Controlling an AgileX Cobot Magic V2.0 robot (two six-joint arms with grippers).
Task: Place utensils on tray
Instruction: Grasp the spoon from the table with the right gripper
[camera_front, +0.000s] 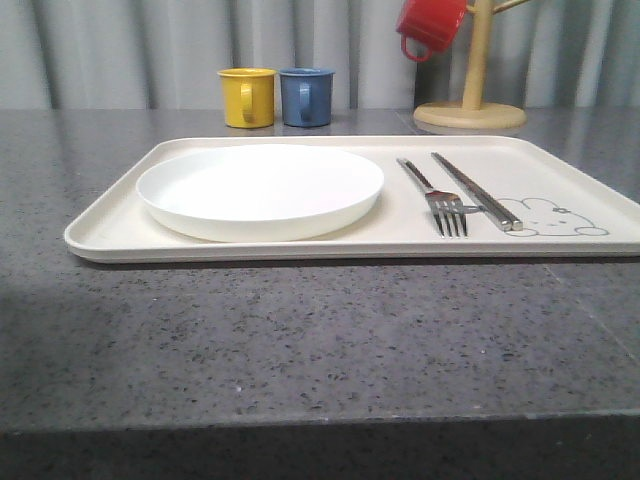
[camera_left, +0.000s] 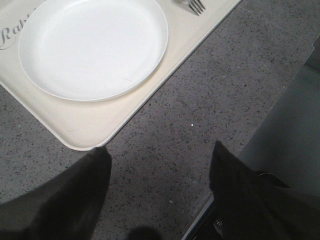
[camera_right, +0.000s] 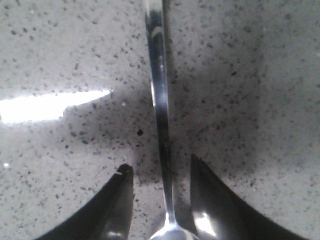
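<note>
The tray (camera_front: 110, 225) is cream, with a thin grey line-drawn rabbit (camera_front: 555, 217) printed on it beside the knife (camera_front: 476, 190), and grey script (camera_left: 11, 34) on it next to the plate (camera_front: 260, 190), which is plain white. Both the fork (camera_front: 438, 199) and the knife on the tray are shiny silver. Behind the tray stand a yellow mug (camera_front: 247, 97) and a blue mug (camera_front: 306, 97); a red mug (camera_front: 431, 27) hangs from a pale wooden stand (camera_front: 470, 105). The tabletop (camera_front: 300, 340) is dark grey, speckled black and white. The spoon (camera_right: 161, 115) is mirror-bright silver over that speckle, between dark fingers (camera_right: 212, 205)
</note>
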